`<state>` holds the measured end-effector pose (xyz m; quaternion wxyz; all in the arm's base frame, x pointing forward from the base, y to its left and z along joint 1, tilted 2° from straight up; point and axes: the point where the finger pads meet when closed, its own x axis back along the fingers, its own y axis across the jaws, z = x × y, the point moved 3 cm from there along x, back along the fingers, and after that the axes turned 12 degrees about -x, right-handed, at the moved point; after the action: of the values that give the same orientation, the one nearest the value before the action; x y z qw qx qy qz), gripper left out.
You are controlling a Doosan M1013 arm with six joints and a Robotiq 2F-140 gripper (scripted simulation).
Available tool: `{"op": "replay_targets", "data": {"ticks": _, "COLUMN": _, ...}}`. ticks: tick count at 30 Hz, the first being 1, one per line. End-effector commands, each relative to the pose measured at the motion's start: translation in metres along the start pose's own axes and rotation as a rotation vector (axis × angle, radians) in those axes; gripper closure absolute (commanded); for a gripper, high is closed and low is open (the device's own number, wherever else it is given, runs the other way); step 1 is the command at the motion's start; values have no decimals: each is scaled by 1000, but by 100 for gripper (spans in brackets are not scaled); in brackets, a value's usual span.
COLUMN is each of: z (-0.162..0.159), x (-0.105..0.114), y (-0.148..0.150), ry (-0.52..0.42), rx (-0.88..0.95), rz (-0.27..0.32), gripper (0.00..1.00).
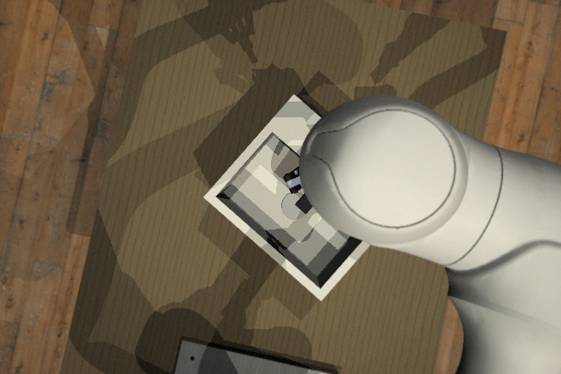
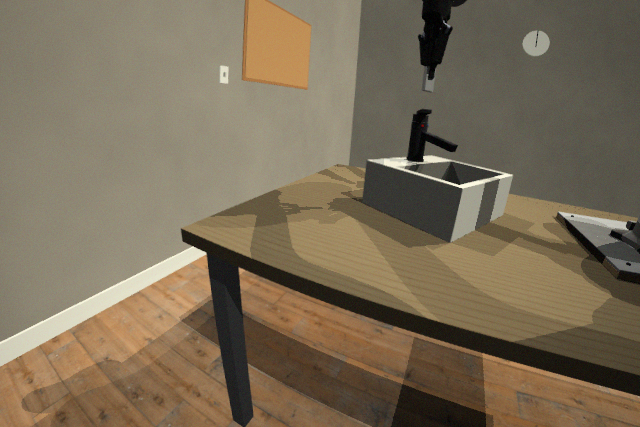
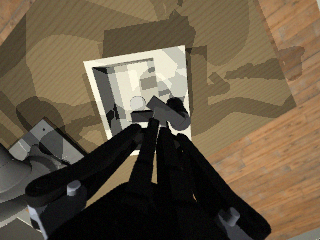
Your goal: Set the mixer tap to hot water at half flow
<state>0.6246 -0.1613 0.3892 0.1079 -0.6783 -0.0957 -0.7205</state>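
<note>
Brown wooden counter (image 2: 330,257) on dark legs, set against grey walls.

White rectangular basin (image 2: 413,195), resting on counter toward its far side; grey interior with round drain visible from above.

Pale grey robot arm (image 1: 408,171), reaching in overhead, hiding most of basin's rear rim in top view.

Black mixer tap (image 2: 416,140), upright on basin's rear rim, spout reaching out over bowl. Small red dot visible on body's side in exterior view; blue dot not visible.

Black flat lever (image 2: 421,112), atop tap body, appearing low and roughly in line with spout. Judged rigid metal, hinged and swivelling, smooth and likely slippery; probably best worked by pushing near free tip, from beneath for lift, from the side for turn toward red dot.

Black two-finger end effector (image 2: 428,82), pointing straight down, hanging directly above tap, apart from lever. Fingers fully closed, pale pads together, gripping nothing. Lift and turn both judged not yet begun.
</note>
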Motion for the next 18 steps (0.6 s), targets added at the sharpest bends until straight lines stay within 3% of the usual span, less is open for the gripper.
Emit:
{"op": "replay_targets", "data": {"ticks": 1, "z": 0, "x": 6, "y": 0, "ry": -2, "rx": -279, "rz": -9, "gripper": 100}}
{"op": "replay_targets", "data": {"ticks": 4, "z": 0, "x": 6, "y": 0, "ry": -1, "rx": -325, "rz": -8, "gripper": 100}}
{"op": "replay_targets", "data": {"ticks": 5, "z": 0, "x": 7, "y": 0, "ry": 3, "rx": -462, "rz": -7, "gripper": 100}}
{"op": "replay_targets", "data": {"ticks": 18, "z": 0, "x": 13, "y": 0, "ry": 15, "rx": -1047, "rz": 3, "gripper": 100}}
